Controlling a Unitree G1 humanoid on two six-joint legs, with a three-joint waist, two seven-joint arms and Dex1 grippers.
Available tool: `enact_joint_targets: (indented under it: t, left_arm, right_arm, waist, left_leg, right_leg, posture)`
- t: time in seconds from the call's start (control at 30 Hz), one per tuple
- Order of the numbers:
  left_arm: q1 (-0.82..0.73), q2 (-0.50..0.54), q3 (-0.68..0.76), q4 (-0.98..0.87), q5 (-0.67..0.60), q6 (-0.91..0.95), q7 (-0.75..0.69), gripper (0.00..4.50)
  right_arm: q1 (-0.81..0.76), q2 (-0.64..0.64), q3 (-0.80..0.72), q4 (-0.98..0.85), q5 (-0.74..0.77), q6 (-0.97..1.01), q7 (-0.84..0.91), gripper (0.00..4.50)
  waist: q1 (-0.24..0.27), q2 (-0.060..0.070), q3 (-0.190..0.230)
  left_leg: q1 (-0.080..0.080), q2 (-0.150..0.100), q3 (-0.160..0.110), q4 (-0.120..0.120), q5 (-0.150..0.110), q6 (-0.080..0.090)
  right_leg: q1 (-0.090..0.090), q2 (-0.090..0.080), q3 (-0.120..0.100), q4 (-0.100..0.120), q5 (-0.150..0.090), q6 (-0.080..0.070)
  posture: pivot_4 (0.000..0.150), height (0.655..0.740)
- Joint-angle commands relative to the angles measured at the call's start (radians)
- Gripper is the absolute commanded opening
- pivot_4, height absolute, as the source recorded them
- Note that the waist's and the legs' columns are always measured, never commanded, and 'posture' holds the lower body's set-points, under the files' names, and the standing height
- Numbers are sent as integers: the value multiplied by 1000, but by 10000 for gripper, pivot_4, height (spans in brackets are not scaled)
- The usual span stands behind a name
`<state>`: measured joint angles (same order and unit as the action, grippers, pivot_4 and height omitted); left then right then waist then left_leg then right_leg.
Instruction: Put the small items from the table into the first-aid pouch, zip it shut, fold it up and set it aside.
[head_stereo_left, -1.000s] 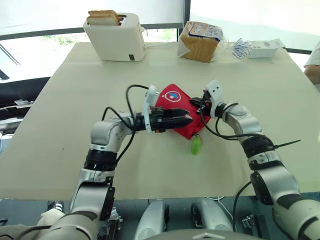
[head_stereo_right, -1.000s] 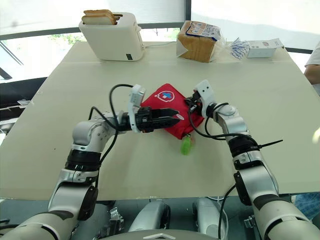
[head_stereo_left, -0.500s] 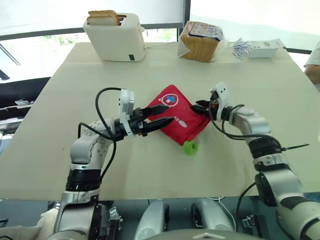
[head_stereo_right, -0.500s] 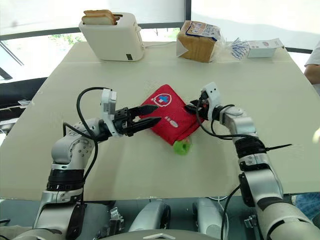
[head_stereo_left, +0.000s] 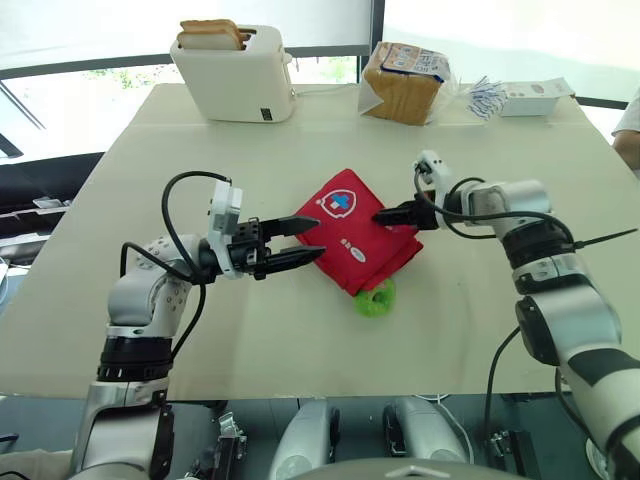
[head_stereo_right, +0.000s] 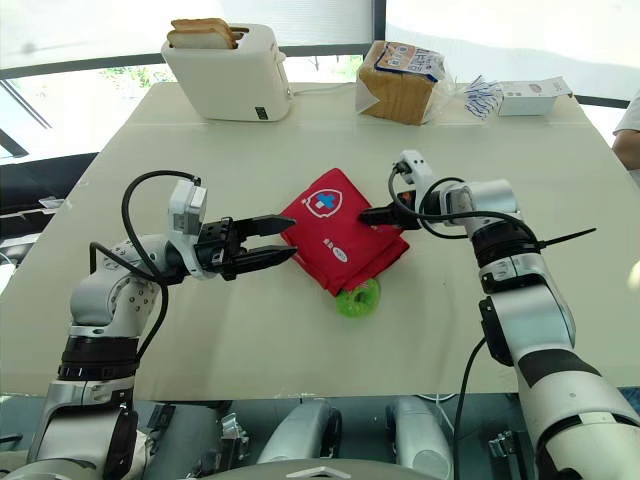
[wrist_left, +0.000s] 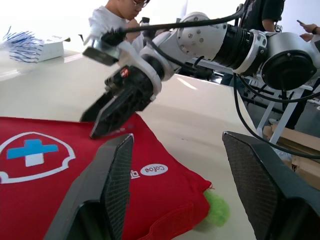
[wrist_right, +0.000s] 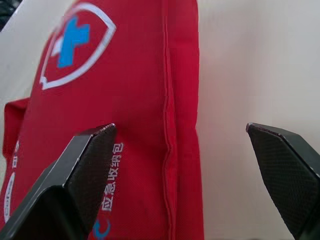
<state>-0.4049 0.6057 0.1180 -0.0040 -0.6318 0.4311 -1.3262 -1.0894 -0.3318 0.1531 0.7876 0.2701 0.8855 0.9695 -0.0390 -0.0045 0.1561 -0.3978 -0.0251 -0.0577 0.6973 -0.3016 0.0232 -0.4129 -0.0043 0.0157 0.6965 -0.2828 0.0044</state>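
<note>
Lying near the middle of the frame on the pale beige table (head_stereo_left: 480, 300), the flat red fabric first-aid pouch (head_stereo_left: 350, 238) shows its white shield with a blue cross face up. Its zip cannot be made out from any side. A bright green rounded item (head_stereo_left: 377, 301) peeks from under the pouch's lower corner. Most of it shows, but what it is stays unclear.

The left gripper (head_stereo_left: 305, 239) hovers at the pouch's left corner with its two black fingers spread apart and nothing between them. The right gripper (head_stereo_left: 385, 214) points at the pouch's upper-right edge, its fingers also parted and holding nothing. Its wrist view shows that edge running between them. Whether its tips touch the fabric cannot be told.

Along the top of the frame stand a white toaster (head_stereo_left: 235, 75) with two slices of toast (head_stereo_left: 210, 35) sticking up, a clear bag of sliced bread (head_stereo_left: 405, 83) with a flared blue-and-white end (head_stereo_left: 485, 93), and a small white box (head_stereo_left: 538, 97). A person's white sleeve (head_stereo_left: 630, 115) is cut off at the right edge. The left wrist view shows a person in a white shirt (wrist_left: 107, 20) beyond the table, partly behind the right arm.
</note>
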Motion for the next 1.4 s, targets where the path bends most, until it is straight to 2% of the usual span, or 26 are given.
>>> enact_joint_targets:
  t: [0.03,0.1,0.23,0.27,0.37,0.43,0.5,0.57,0.63,0.73,0.87,0.97,1.0,1.1,1.13,1.2,1.33,1.4]
  left_arm:
    - [23,16,21,-9,-9,-42,-26,30524]
    - [36,16,19,-11,-3,-61,-32,30524]
    - [41,10,19,-23,-14,-62,-20,30524]
    - [41,9,19,-27,-17,-61,-16,30524]
    - [31,-2,13,-45,-25,-49,4,30524]
    - [20,-11,5,-64,-37,-30,21,30524]
    - [9,-20,-4,-84,-52,-8,36,30524]
    - [-7,-29,-18,-101,-68,16,46,30524]
    - [-23,-36,-36,-113,-76,37,47,30524]
    - [-44,-40,-63,-115,-78,54,37,30524]
    - [-83,-41,-86,-96,-72,66,25,30524]
    - [-118,-42,-97,-76,-69,75,23,30524]
    - [-125,-40,-99,-72,-67,76,20,30524]
    - [-137,-40,-105,-72,-68,88,20,30524]
    - [-138,-40,-106,-74,-69,91,19,30524]
    - [-139,-42,-110,-77,-70,94,21,30524]
    - [-141,-42,-111,-79,-71,96,22,30524]
    - [-141,-42,-110,-77,-70,94,21,30524]
  right_arm:
    - [7,-1,72,43,-47,-1,90,42099]
    - [19,-11,80,18,-34,35,138,36372]
    - [89,-39,0,-138,36,171,114,20648]
    - [125,-44,-47,-215,69,226,79,14864]
    - [306,37,-376,-621,157,496,-160,1615]
    - [423,152,-567,-947,145,653,-283,727]
    - [493,324,-748,-1231,117,722,-422,727]
    - [548,488,-856,-1450,79,729,-534,727]
    - [621,616,-887,-1602,23,728,-632,727]
    - [714,763,-902,-1682,-14,659,-751,727]
    - [767,853,-934,-1660,29,603,-800,727]
    - [763,852,-1031,-1620,104,611,-796,12353]
    - [754,829,-1065,-1614,128,632,-787,17501]
    - [718,724,-1147,-1596,202,715,-736,29842]
    - [721,688,-1149,-1585,230,725,-724,35978]
    - [760,562,-1107,-1554,278,729,-699,43910]
    - [852,306,-1037,-1536,374,729,-637,44593]
    - [974,92,-961,-1567,423,729,-559,44593]
  waist:
    - [-3,0,0]
    - [-4,0,0]
    - [0,0,0]
    - [1,0,0]
    - [12,-1,-1]
    - [26,0,-1]
    - [26,1,0]
    - [25,1,0]
    - [29,4,1]
    - [30,4,1]
    - [17,4,1]
    - [2,4,1]
    - [0,4,1]
    - [-3,4,1]
    - [-3,4,1]
    - [-3,4,1]
    - [4,5,1]
    - [5,7,2]
  left_leg:
    - [0,0,0,0,0,0]
    - [1,0,0,0,0,0]
    - [1,0,-1,0,0,0]
    - [0,0,-1,0,0,0]
    - [-1,0,-3,0,0,0]
    - [-3,0,-2,-1,0,0]
    - [-6,0,-3,-1,0,0]
    - [-6,0,-2,-1,0,0]
    - [-5,0,-2,-2,0,0]
    - [-3,-2,-3,-1,0,-1]
    - [2,-3,-1,-8,3,-4]
    - [3,-3,-2,-11,5,-5]
    - [3,-3,-2,-12,5,-5]
    - [3,-2,-2,-12,5,-5]
    - [3,-2,-2,-12,5,-5]
    - [3,-2,-1,-12,5,-5]
    - [4,-2,-2,-12,5,-4]
    - [2,-3,-1,-12,6,-3]
  right_leg:
    - [0,0,0,0,0,0]
    - [0,0,0,1,0,0]
    - [0,0,0,1,0,0]
    - [0,0,-1,0,0,0]
    - [0,-1,-2,-1,0,0]
    - [-2,-1,-1,0,0,0]
    - [-5,-1,-1,1,0,0]
    - [-6,-1,0,2,0,0]
    - [-6,0,0,3,0,0]
    - [-4,-2,0,3,0,1]
    - [-3,-2,2,2,0,1]
    - [-3,-1,2,2,0,0]
    - [-3,-1,2,2,0,0]
    - [-3,0,2,2,0,0]
    - [-3,0,2,1,0,0]
    - [-2,0,2,1,0,0]
    - [-1,0,1,1,0,0]
    - [-2,-2,2,0,0,0]
  posture:
    - [1500,7400]
    - [1500,7400]
    - [1500,7400]
    - [1500,7400]
    - [1500,7400]
    - [1500,7400]
    - [1500,7400]
    - [1500,7400]
    - [1500,7400]
    - [1500,7400]
    - [1500,7400]
    - [1500,7400]
    - [1500,7400]
    - [1500,7400]
    - [1500,7400]
    - [1500,7400]
    - [1500,7400]
    - [1500,7400]
